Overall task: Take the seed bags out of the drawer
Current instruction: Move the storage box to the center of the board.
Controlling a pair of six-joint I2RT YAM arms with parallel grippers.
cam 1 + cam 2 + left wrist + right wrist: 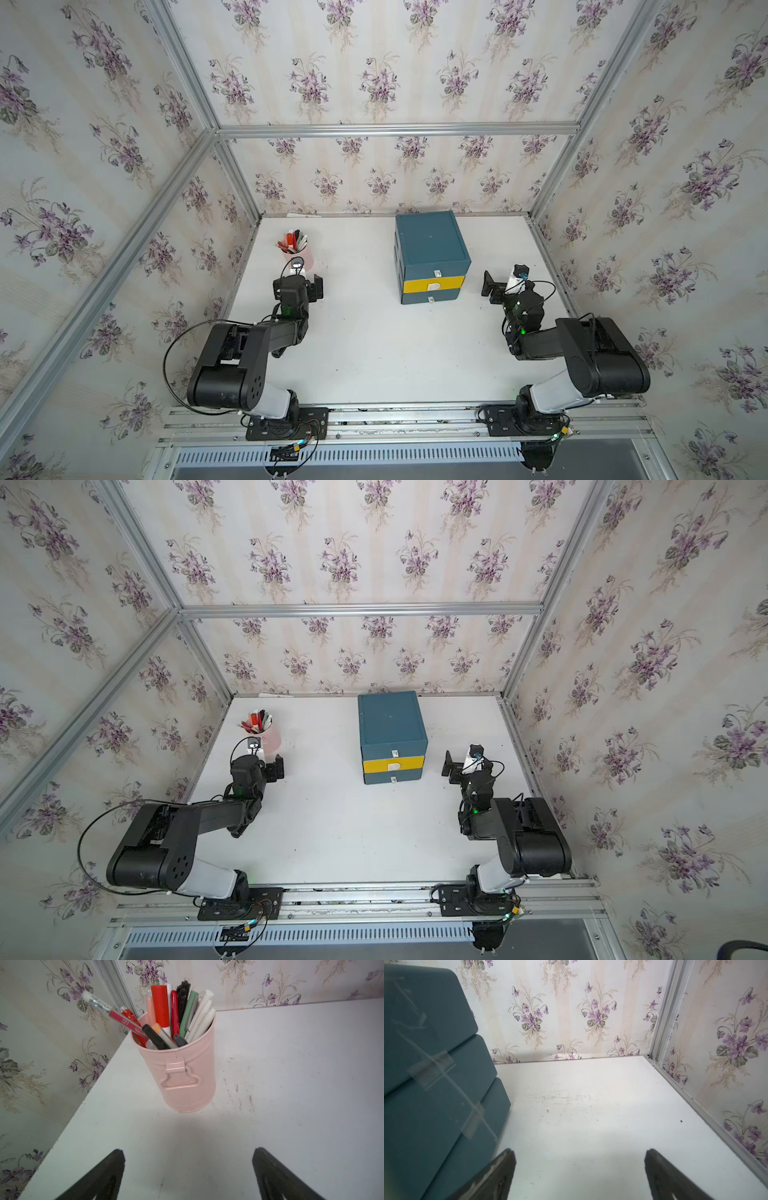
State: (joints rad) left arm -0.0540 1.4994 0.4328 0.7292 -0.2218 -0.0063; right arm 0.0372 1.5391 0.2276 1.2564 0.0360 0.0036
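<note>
Left gripper (189,1152) hung with jaws spread wide and nothing between them, only bare tabletop (291,1105) below. It faced the pink pen cup (187,1076) near the far left corner, apart from it. Right gripper (580,1152) also gaped fully and held nothing, parked low just beside the right flank of the teal drawer chest (436,1084), not touching as far as the wrist view showed. Both arms looked like a rest pose flanking the work area, probably so either could go for a pull. In both top views the chest sat at the far edge of the tabletop, a bit right of centre, fronts toward the robot. All three drawers were shut, the yellow drawer (433,284) between two teal ones, each with a small white pull. Seed bags weren't visible anywhere, presumably inside a shut drawer; couldn't tell which. That put them left of the right gripper, well right of the left one, behind a closed front. Task not begun: a drawer needed opening first.
</note>
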